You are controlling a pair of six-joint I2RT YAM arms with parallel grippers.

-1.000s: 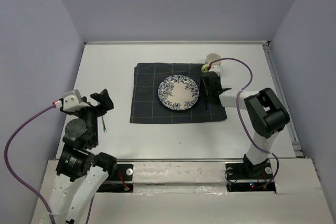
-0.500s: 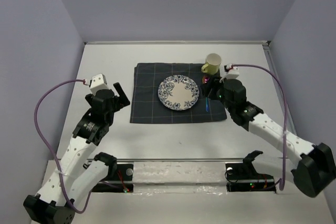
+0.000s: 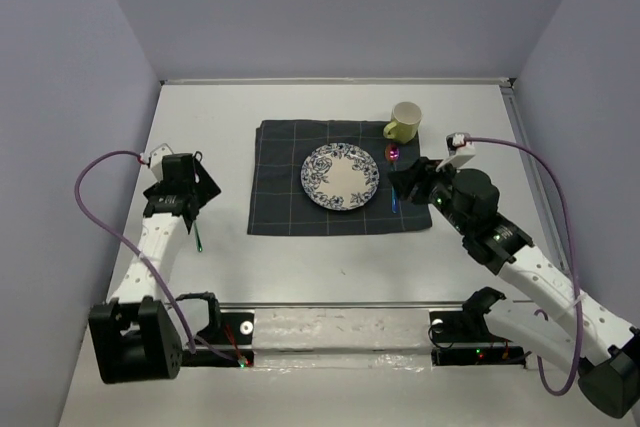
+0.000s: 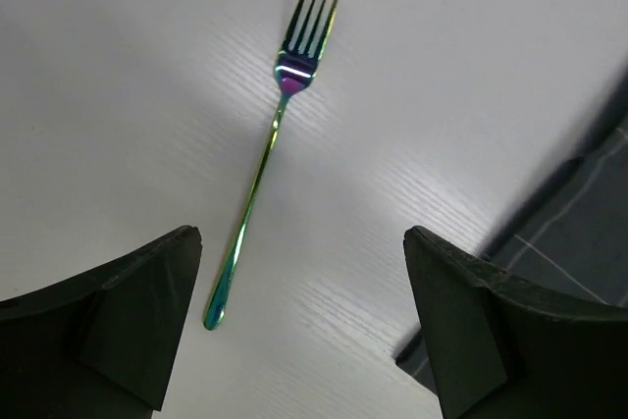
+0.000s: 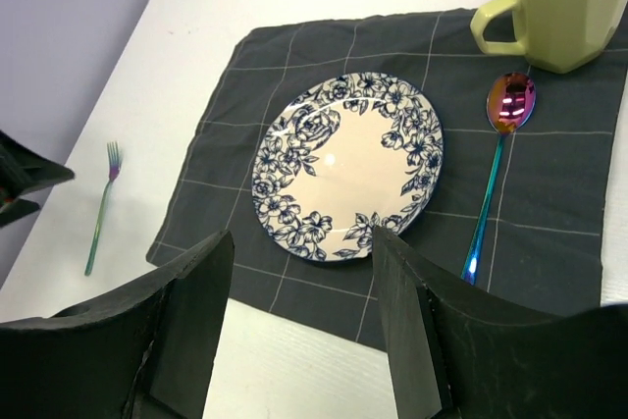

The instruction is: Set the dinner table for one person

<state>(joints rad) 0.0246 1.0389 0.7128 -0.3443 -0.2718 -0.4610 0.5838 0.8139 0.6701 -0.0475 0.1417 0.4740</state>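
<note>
- The left gripper [image 3: 193, 190] hovers over the left side of the table [image 3: 330, 267]. Its jaws are spread wide with nothing between them, and it points down at the fork, which suggests it is lining up for a pick.
- The fork [image 4: 270, 159] lies flat on the bare white tabletop, apart from the cloth, with its tines pointing away from the wrist camera. It is the one piece outside the setting, so I judge it needs to go just left of the plate.
- The table is the large white surface that carries everything, and the setting sits towards its far middle.
- The dark grid-lined cloth [image 3: 280, 207] lies flat as a placemat and marks where the pieces belong.
- The blue-flowered plate [image 3: 341, 176] sits near the cloth's centre as the anchor of the setting.
- The spoon [image 5: 496, 174] lies on the cloth just right of the plate, bowl towards the far side, which is the usual spot for it.
- The pale yellow mug [image 5: 564, 7] stands upright at the cloth's far right corner, just past the spoon's bowl, with its handle turned towards the plate.
- The right gripper [image 5: 299, 331] hangs above the cloth's right edge near the spoon's handle, jaws apart and holding nothing.
- No brand, label or writing is readable on anything.
</note>
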